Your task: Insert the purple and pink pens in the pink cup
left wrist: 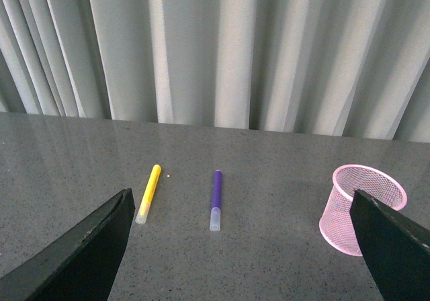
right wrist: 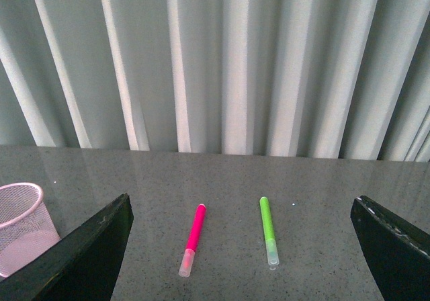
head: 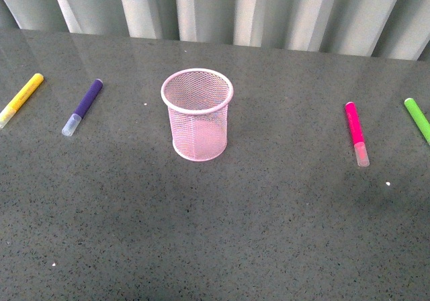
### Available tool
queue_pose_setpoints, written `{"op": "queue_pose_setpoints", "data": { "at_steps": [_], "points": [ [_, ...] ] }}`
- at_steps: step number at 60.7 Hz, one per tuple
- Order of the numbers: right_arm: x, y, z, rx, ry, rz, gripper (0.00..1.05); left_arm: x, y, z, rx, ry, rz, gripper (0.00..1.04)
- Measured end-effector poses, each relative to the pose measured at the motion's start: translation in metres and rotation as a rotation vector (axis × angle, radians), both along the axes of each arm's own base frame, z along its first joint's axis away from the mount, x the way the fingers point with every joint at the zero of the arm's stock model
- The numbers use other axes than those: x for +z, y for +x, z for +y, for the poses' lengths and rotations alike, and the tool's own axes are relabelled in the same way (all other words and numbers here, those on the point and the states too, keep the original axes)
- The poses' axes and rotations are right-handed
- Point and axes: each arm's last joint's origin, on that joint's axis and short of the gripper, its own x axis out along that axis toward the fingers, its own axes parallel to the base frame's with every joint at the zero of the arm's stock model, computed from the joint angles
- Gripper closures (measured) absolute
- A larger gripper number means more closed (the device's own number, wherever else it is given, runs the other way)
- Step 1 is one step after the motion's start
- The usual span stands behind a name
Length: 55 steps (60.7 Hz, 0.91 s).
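Pink cup (head: 197, 134), purple pen (head: 83, 106), pink pen (head: 355, 132), yellow marker (head: 21, 99), green marker (head: 418, 119): one each.

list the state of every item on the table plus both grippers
cup: upright, empty
purple pen: lying flat, capped, outside the cup
pink pen: lying flat, capped, outside the cup
yellow marker: lying flat, capped
green marker: lying flat, capped
left gripper: open, holding nothing
right gripper: open, holding nothing
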Motion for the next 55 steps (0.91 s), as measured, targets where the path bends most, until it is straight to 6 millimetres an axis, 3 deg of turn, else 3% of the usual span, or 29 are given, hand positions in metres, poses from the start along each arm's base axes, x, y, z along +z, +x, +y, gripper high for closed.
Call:
{"op": "queue_pose_setpoints", "data": {
  "at_steps": [55],
  "points": [
    [0.0,0.0,0.0,0.0,0.0,0.0,0.07,0.0,0.0,0.0,0.0,0.0,0.0,0.07]
  ]
}}
